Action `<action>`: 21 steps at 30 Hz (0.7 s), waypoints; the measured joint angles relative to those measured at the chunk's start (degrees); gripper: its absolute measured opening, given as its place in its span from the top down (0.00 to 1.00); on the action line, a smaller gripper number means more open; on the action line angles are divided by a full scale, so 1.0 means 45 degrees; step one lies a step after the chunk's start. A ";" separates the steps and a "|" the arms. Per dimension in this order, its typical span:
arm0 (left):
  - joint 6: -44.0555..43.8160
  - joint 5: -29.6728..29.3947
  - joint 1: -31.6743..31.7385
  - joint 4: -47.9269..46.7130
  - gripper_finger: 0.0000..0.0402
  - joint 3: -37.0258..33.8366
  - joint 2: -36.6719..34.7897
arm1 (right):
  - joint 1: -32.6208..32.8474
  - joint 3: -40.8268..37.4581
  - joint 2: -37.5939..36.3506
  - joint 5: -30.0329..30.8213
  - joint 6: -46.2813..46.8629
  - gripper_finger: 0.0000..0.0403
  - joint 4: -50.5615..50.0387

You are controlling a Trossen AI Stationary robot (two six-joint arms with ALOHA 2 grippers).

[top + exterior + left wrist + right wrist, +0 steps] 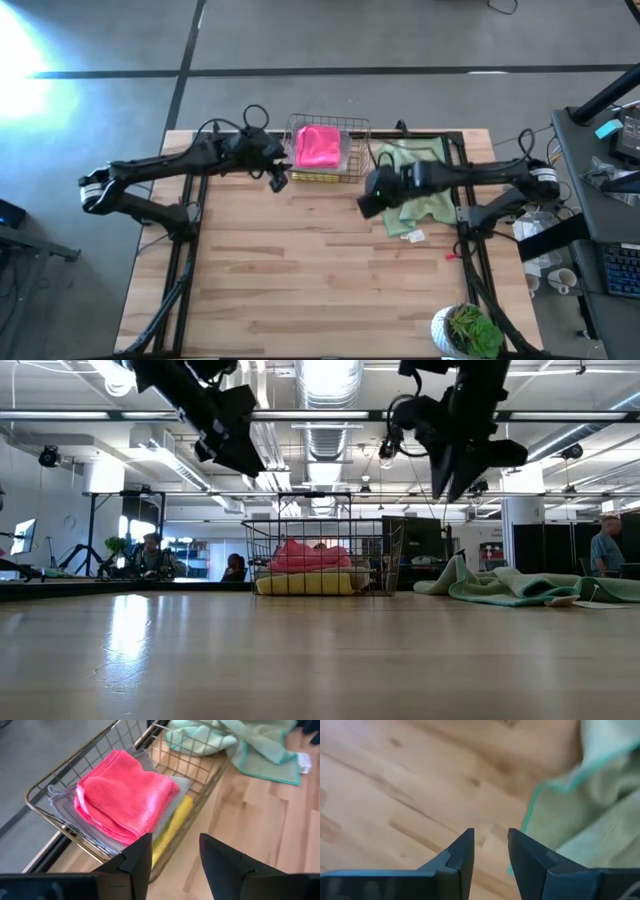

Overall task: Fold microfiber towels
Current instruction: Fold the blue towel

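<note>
1. Left gripper: jaws parted, empty, above the basket at its 9 o'clock rim.
2. Right gripper: jaws apart, holding nothing, above the sage towel at 3 o'clock of the basket.
3. Pink towel lies folded atop grey and yellow ones.
4. Risk: a pinch beside the hem could catch bare wood or bunch the cloth.
5. White tag: writing unreadable.

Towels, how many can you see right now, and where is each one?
4 for certain: a pink towel folded atop a grey towel and a yellow towel in the wire basket, and a sage green towel crumpled beside it. More may hide there.
</note>
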 joint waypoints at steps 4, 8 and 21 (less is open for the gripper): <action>-0.0073 0.0000 -0.0279 0.0012 0.63 -0.0462 -0.0594 | 0.0926 -0.0722 0.0304 0.0008 0.1757 0.73 -0.0011; -0.0096 0.0000 -0.0395 -0.0025 0.63 -0.0929 -0.1197 | 0.1581 -0.1315 0.0550 0.0013 0.3089 0.73 -0.0007; -0.0748 0.0036 -0.0463 -0.0072 0.63 -0.1541 -0.1974 | 0.2083 -0.2431 0.2277 -0.0001 0.3640 0.73 0.0821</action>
